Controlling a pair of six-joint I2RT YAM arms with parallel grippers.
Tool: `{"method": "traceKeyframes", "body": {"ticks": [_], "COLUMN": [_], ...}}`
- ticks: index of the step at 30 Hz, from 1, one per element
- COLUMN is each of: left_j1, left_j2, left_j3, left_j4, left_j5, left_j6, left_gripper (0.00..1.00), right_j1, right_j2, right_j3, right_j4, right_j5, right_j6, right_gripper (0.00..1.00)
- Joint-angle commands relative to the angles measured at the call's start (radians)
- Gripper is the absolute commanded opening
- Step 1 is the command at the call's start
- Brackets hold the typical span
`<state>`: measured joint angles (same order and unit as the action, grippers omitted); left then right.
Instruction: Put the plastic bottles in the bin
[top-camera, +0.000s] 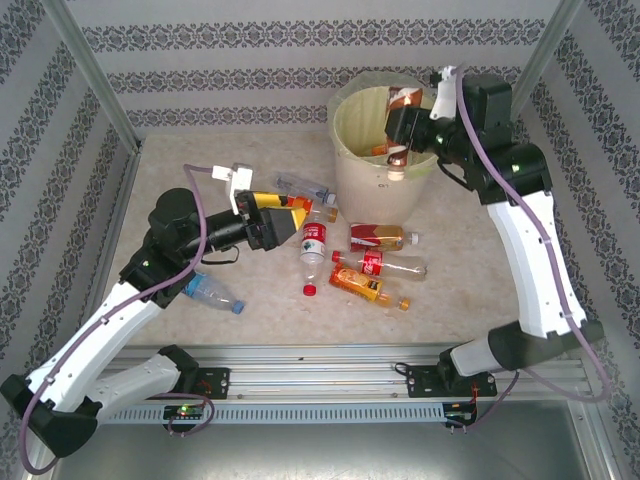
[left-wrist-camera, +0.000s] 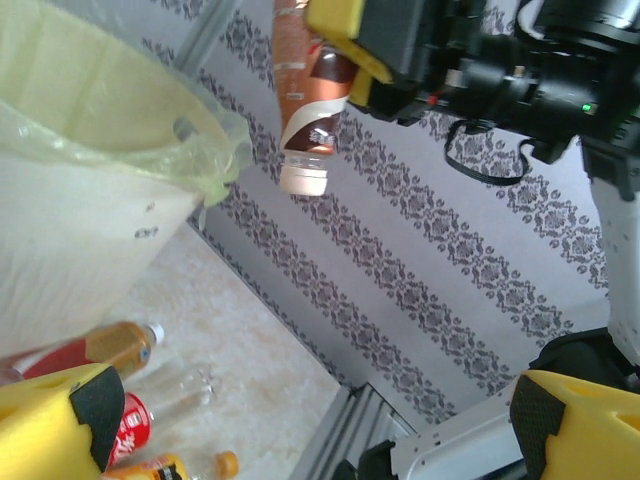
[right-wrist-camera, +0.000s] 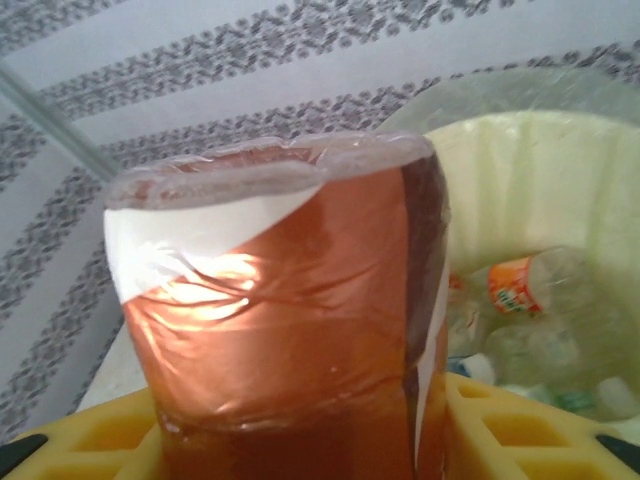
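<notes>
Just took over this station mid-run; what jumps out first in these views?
The right hand grips a brown-labelled bottle, cap down, over the bin, where other bottles already lie. On the table in front of the bin a cluster of loose bottles waits, the left hand open beside it.

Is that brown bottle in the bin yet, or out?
Out. The right claw grips the brown bottle, cap down, above the bin; it hasn't dropped inside.
</notes>
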<state>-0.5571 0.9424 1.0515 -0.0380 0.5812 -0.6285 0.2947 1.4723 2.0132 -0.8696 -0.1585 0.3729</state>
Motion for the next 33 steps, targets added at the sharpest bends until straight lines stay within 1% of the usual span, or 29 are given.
{"method": "traceKeyframes", "body": {"ticks": [1, 7, 10, 13, 16, 21, 29, 31, 33], "left_j1": [-0.012, -0.011, -0.010, -0.011, -0.011, -0.011, -0.010, -0.011, -0.010], "left_j2": [-0.024, -0.052, -0.062, -0.062, -0.058, -0.057, -0.062, -0.055, -0.047], "left_j3": [0.034, 0.045, 0.049, 0.066, 0.082, 0.084, 0.063, 0.060, 0.060], "left_j4": [-0.012, -0.042, -0.072, -0.105, -0.135, -0.192, -0.252, -0.279, -0.306], "left_j5": [-0.066, -0.129, -0.150, -0.154, -0.164, -0.184, -0.210, -0.218, -0.222], "left_j6": [0.055, 0.072, 0.082, 0.099, 0.115, 0.138, 0.151, 0.159, 0.161], "left_gripper": [1.00, 1.00, 1.00, 1.00, 1.00, 1.00, 1.00, 1.00, 1.00], "right_j1": [-0.025, -0.055, -0.068, -0.076, -0.079, -0.085, -0.086, -0.086, -0.087], "right_j2": [0.085, 0.308, 0.409, 0.498, 0.561, 0.625, 0.650, 0.644, 0.636], "right_j3": [0.123, 0.368, 0.491, 0.568, 0.594, 0.587, 0.537, 0.529, 0.524], "right_j4": [-0.066, -0.173, -0.221, -0.259, -0.280, -0.300, -0.299, -0.300, -0.299], "right_j5": [0.073, 0.120, 0.125, 0.127, 0.115, 0.104, 0.068, 0.065, 0.060], "right_j6": [-0.057, -0.111, -0.125, -0.135, -0.140, -0.144, -0.144, -0.142, -0.141], "right_gripper": [0.52, 0.52, 0.52, 0.52, 0.52, 0.53, 0.58, 0.61, 0.70]}}
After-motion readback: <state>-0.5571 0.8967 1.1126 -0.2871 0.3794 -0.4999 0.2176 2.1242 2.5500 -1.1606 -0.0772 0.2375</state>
